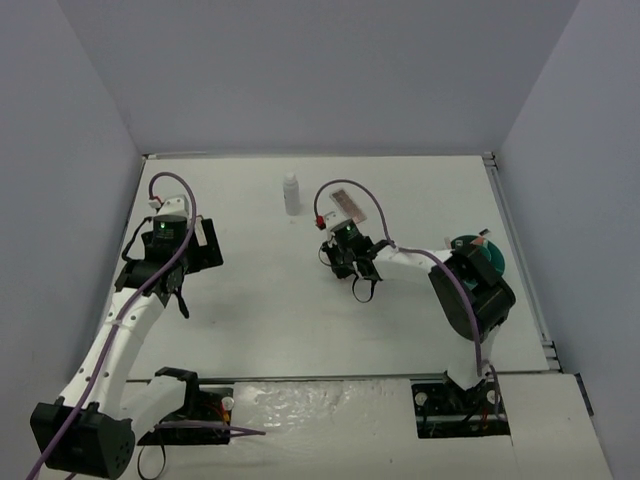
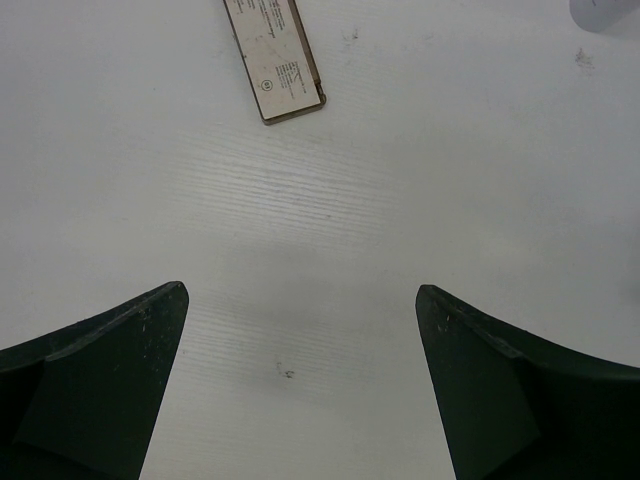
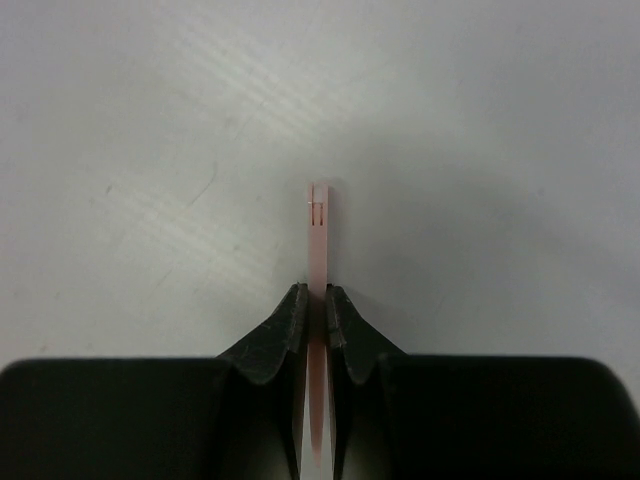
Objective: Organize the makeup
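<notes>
My right gripper is shut on a thin pink stick, which pokes out beyond the fingertips just above the white table. In the top view this gripper sits mid-table, and the stick is too small to make out there. Behind it lies a flat brown-pink palette, and a small whitish bottle stands upright. My left gripper is open over bare table, holding nothing. A palette lies ahead of it, label side up. In the top view the left gripper is at the left.
A round teal tub sits at the right, partly hidden by my right arm. Grey walls close in the table on three sides. The table's raised edge runs along the right.
</notes>
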Motion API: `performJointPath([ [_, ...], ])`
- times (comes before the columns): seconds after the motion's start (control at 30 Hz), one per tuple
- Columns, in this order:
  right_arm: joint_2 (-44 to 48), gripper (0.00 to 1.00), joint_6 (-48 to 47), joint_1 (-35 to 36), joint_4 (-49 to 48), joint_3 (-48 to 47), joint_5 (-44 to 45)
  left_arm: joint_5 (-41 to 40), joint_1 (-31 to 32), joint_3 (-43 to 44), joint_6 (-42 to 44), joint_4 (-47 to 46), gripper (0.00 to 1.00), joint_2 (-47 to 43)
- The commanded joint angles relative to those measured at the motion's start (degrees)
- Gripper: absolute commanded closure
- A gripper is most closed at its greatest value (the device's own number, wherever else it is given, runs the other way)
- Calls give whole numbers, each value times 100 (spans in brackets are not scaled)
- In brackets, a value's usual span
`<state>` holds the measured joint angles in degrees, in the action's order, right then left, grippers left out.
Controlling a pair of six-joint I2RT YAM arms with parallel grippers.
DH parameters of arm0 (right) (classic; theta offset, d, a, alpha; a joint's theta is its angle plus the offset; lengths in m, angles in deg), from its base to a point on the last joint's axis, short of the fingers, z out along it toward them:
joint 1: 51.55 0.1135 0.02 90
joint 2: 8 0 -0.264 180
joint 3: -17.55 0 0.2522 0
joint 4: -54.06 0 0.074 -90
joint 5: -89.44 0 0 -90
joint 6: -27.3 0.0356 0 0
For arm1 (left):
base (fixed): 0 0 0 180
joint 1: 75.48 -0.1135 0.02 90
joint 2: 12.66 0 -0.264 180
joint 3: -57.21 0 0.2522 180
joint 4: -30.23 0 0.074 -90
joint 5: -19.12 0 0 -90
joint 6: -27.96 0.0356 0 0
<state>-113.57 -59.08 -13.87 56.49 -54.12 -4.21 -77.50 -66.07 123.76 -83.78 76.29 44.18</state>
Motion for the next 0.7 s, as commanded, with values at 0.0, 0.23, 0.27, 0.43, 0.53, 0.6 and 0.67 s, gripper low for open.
performJointPath([
  [0.0,793,98,694,319,964,477,211,38,-54,178,-68,-200,3,-71],
  [0.23,1205,93,1283,837,1763,717,308,44,-63,178,-75,-199,3,-87],
  [0.27,1211,91,1315,859,1820,720,312,49,-63,178,-74,-197,3,-85],
  [0.43,1073,79,1279,890,2138,503,583,61,-57,170,-73,-197,3,-88],
  [0.53,917,74,1198,890,2245,254,626,53,-61,170,-68,-186,3,-88],
  [0.6,835,73,1144,890,2299,175,627,47,-61,170,-68,-172,3,-101],
  [0.67,767,72,1088,897,2325,46,644,39,-63,170,-68,-178,3,-118],
])
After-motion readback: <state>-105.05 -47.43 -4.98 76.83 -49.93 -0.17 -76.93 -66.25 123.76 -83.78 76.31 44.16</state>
